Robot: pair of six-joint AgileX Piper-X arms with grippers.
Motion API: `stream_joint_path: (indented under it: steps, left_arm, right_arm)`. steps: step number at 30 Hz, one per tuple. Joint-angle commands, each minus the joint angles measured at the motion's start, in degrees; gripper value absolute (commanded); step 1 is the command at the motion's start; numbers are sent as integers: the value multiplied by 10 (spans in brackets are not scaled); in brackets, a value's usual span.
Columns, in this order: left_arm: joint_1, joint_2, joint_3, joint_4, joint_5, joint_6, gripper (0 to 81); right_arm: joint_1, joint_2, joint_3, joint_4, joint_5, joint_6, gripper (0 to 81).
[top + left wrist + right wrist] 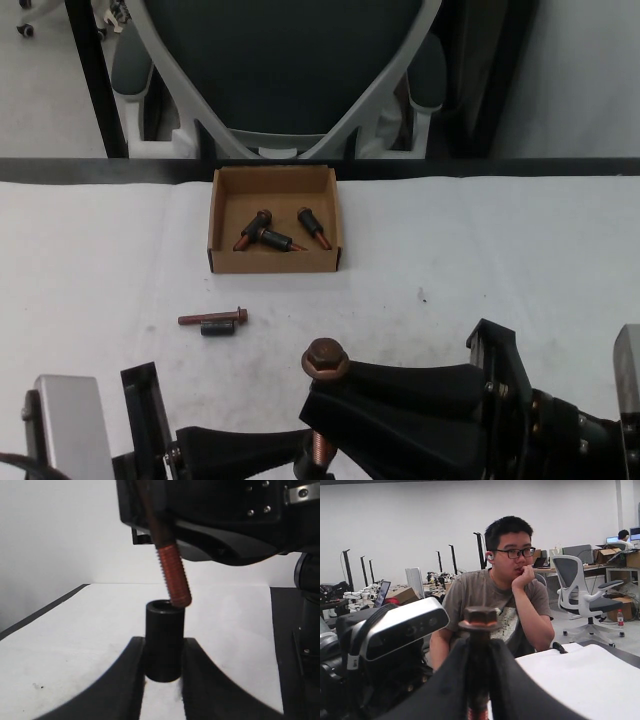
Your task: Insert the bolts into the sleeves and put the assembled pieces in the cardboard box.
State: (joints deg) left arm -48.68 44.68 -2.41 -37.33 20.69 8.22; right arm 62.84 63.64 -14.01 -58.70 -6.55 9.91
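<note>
High view: cardboard box [275, 262] near far edge of counter [520, 240]; bolt [325, 357] held at near edge.
Left wrist view: left jaws clamped on upright sleeve [164, 640]; bolt tip tilted, at bore rim.
Right wrist view: right jaws clamped on bolt shank.
Next: square bolt to bore, then lower.

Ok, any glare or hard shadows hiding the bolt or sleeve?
High view: even light, no glare on the bench, bolt head plain. Left wrist view: sleeve dark against bright bench, rim readable. Right wrist view: bolt head dim against grey T-shirt.
</note>
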Motion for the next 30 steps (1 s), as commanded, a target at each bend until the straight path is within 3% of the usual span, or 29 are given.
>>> stream_joint_path:
  steps: [1,14,30]
  left_arm:
    - [2,1,-8,-16,4,-5,8]
    - [2,1,-8,-40,5,-74,8]
    - [2,1,-7,20,2,25,8]
  right_arm:
    - [2,-1,-7,4,-2,4,2]
    - [4,-1,-7,15,2,-14,2]
    - [4,-1,-9,-7,2,-25,2]
